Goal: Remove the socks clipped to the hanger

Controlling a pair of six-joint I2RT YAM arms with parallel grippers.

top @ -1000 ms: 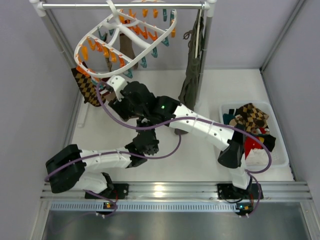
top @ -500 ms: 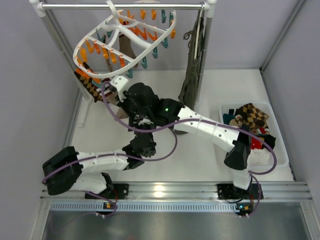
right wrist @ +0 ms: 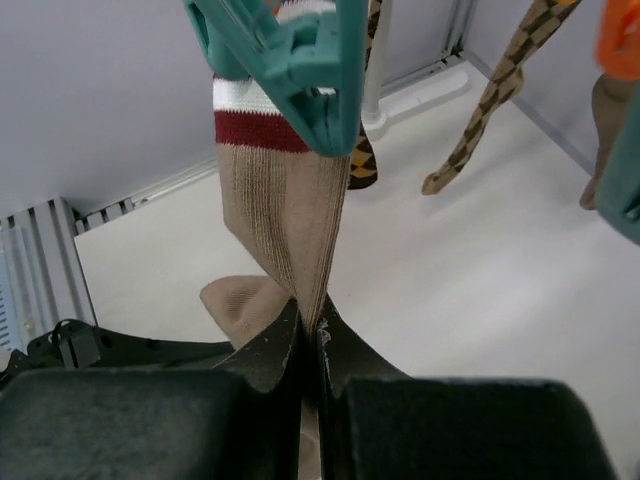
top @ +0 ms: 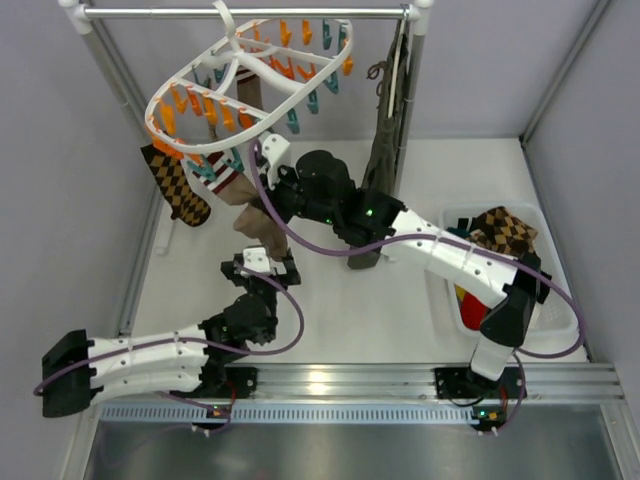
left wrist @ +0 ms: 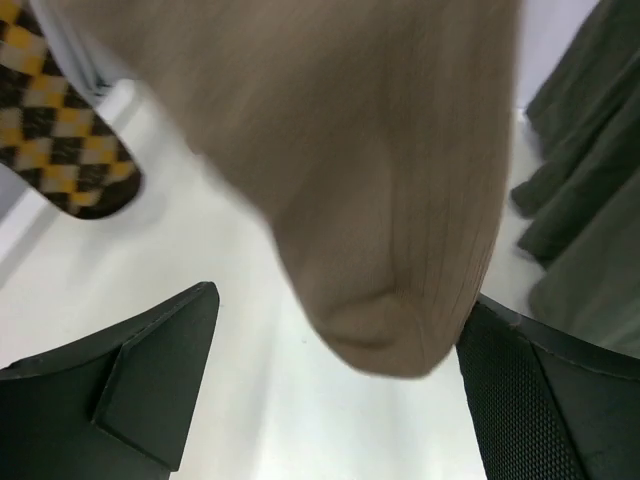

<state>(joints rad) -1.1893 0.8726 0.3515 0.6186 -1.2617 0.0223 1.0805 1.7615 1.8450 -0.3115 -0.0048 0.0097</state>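
The white oval hanger hangs from the rail with orange and teal clips. A tan sock with a red-and-white striped cuff hangs from a teal clip. My right gripper is shut on the sock's leg below the cuff, also visible in the top view. My left gripper is open under the sock's toe, which hangs between its fingers without being pinched. An argyle sock is clipped at the hanger's left edge.
A long dark olive garment hangs from the metal rail behind my right arm. A white basket holding argyle and red clothes sits at the right. Another argyle sock dangles behind the tan one.
My left gripper has opened, let go and pulled back toward the near edge. My right gripper has shut on the tan sock and risen a little.
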